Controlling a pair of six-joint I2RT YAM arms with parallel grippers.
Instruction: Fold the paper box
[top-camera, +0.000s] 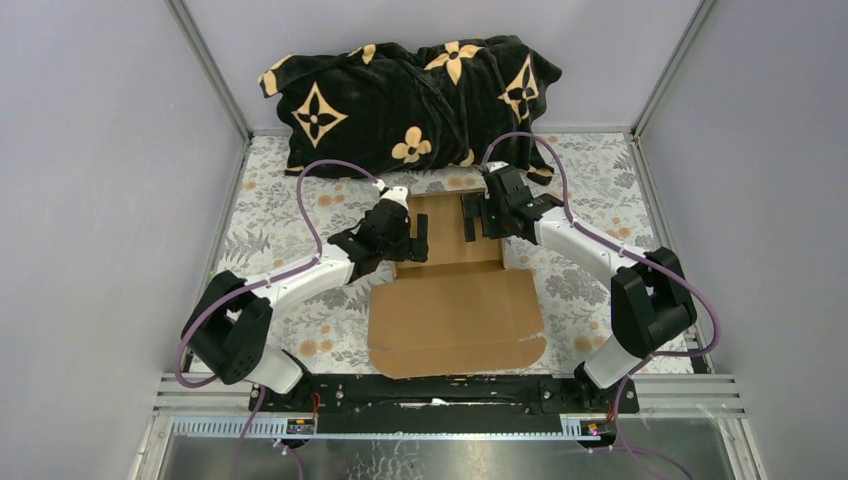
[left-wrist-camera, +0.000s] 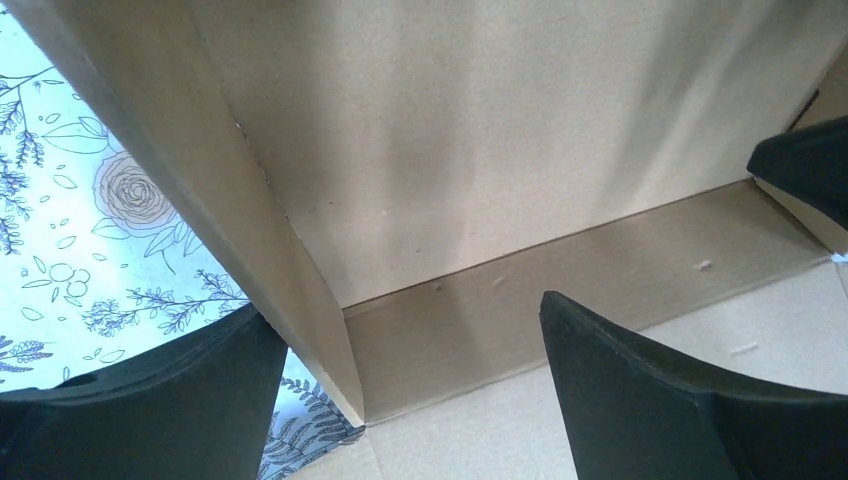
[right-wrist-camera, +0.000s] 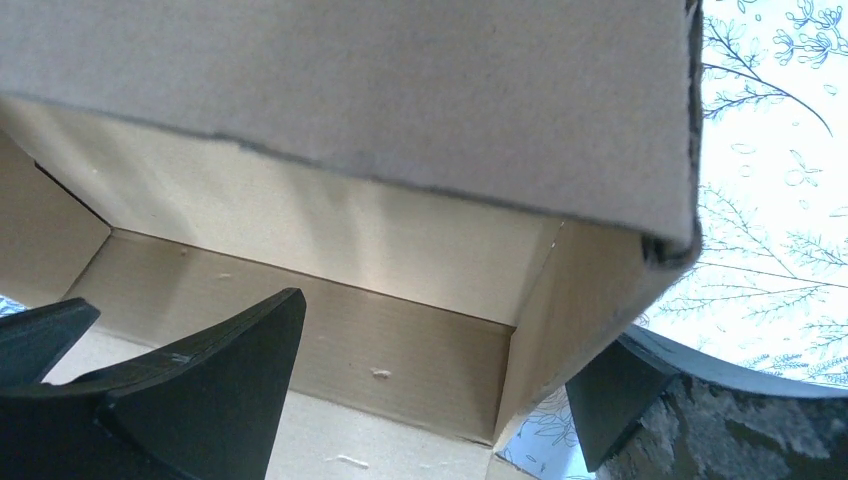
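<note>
The paper box (top-camera: 455, 310) is plain brown cardboard in the middle of the table. Its near part lies flat with flaps, and its far part has raised side walls. My left gripper (top-camera: 410, 240) is open and straddles the box's left wall (left-wrist-camera: 290, 270): one finger is outside over the cloth, the other inside over the box floor (left-wrist-camera: 480, 440). My right gripper (top-camera: 482, 217) is open and straddles the right wall (right-wrist-camera: 590, 300) the same way. A raised flap (right-wrist-camera: 400, 90) fills the top of the right wrist view. The far wall (left-wrist-camera: 560, 270) stands upright.
A black blanket with tan flower shapes (top-camera: 410, 95) lies bunched at the back, just behind the box. A floral tablecloth (top-camera: 280, 210) covers the table. Grey panels enclose the left, right and back. A metal rail (top-camera: 450, 392) runs along the near edge.
</note>
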